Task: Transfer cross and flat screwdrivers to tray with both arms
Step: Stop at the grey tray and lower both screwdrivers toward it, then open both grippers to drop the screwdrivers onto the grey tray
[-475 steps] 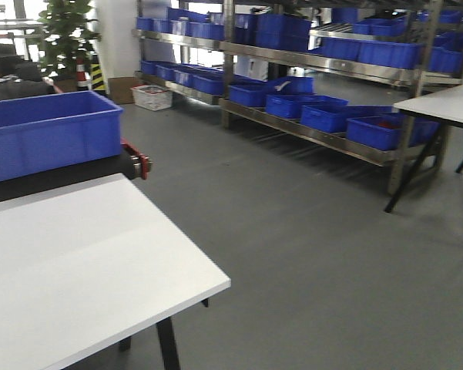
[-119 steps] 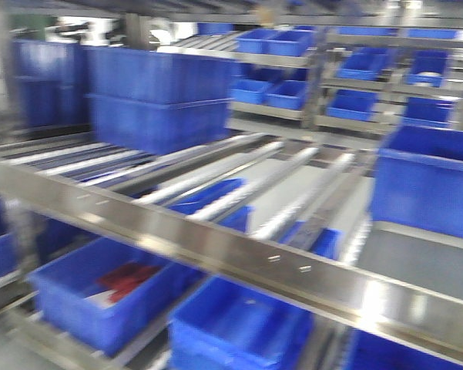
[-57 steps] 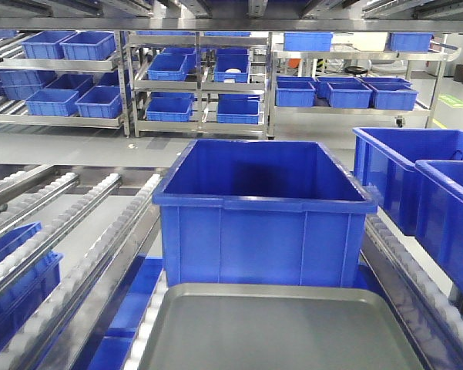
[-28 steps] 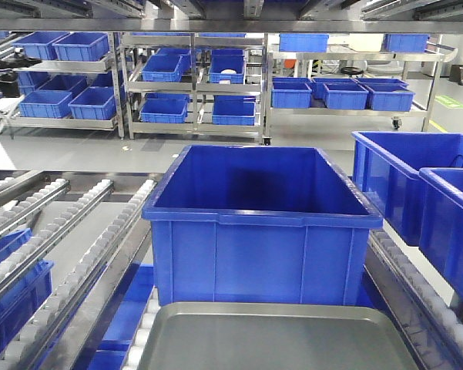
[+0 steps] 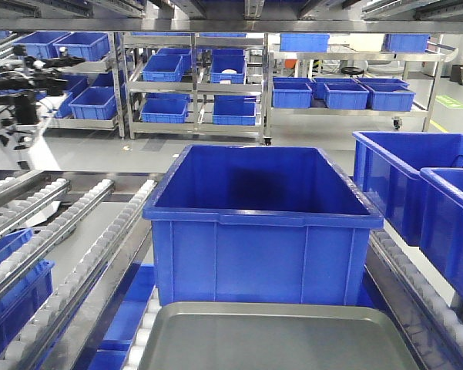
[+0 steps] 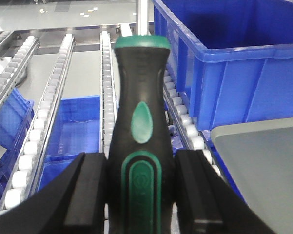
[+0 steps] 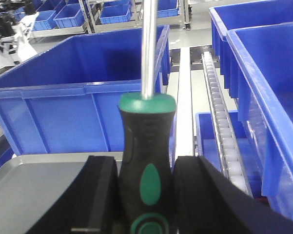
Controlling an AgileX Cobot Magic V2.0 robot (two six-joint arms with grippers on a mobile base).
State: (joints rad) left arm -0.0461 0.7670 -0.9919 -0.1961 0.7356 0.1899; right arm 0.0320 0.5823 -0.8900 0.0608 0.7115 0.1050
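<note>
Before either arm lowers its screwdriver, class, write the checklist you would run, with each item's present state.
1. Grip of left tool on green-and-black screwdriver: ok, shut.
2. Grip of right tool on second screwdriver: ok, shut.
3. Is the grey tray bare where seen: ok.
4. Is the left tool above the grey tray: not ok; it lies to the right, with roller rails below.
5. Is the right tool above the grey tray: cannot tell.
6. Cross or flat tips: cannot tell; out of frame.

bin (image 5: 262, 223): landmark | tray (image 5: 277, 339): just before it | rollers (image 5: 85, 239): left | two bins (image 5: 404, 181): right | shelves (image 5: 200, 85): well behind | left screwdriver (image 6: 139, 97), in left gripper (image 6: 142, 168): front-left | right screwdriver (image 7: 147, 122), in right gripper (image 7: 146, 170): front-right
</note>
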